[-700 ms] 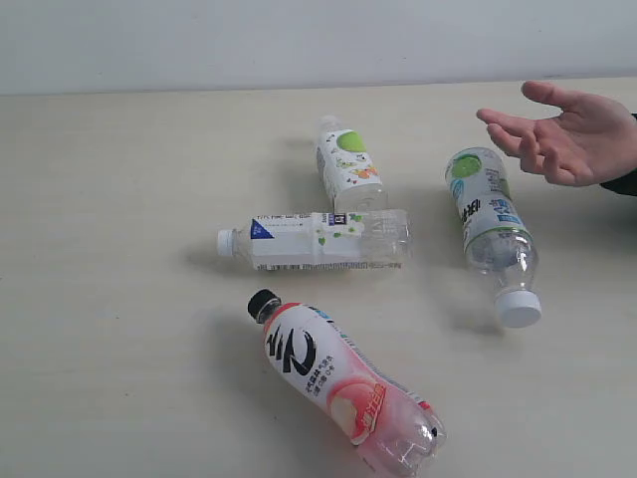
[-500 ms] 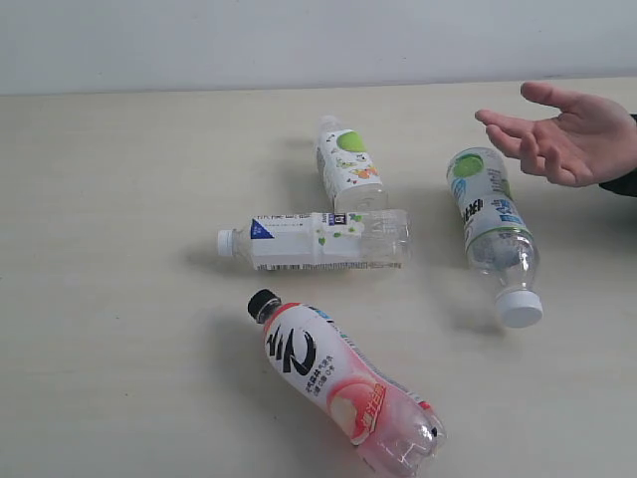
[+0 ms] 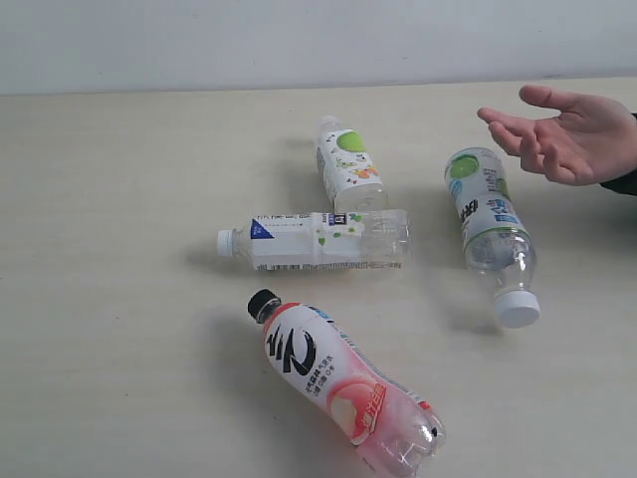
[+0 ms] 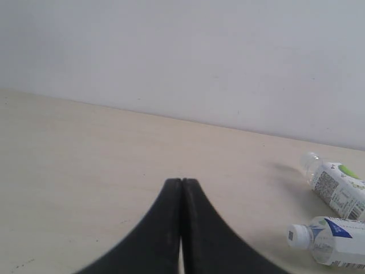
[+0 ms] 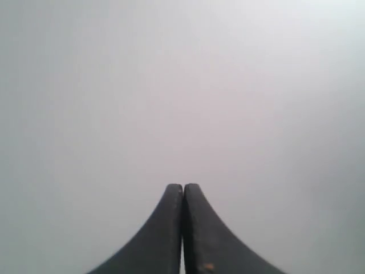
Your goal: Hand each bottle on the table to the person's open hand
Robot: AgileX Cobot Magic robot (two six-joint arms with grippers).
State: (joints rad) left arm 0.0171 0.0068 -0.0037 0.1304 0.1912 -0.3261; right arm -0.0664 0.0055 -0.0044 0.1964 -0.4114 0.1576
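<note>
Bottles, four in all, lie on their sides on the table, and neither pincer touches any of them. The left pincer has its black jaws pressed together on nothing. It sits low over bare table toward the left edge, pointing at the far edge. The right pincer is likewise closed and empty, facing only a blank grey wall. Neither arm shows in the exterior view, but while the left stays still, the right is rising and turning, with no pick begun.

Ahead of the left pincer lies the blue-labelled bottle, mid-table, white cap toward the left edge. Just behind it, toward the far edge, is the green-spotted bottle, cap pointing at that edge; whether the two touch is unclear. The pink bottle, black-capped, lies slantwise toward the near edge. The green-and-blue bottle lies toward the right edge, its cap toward the near edge.

The person's open hand hovers palm up by the far right corner, just beyond that last bottle, evidently waiting to receive. A pick would likely need the jaws opened across a bottle's body.
</note>
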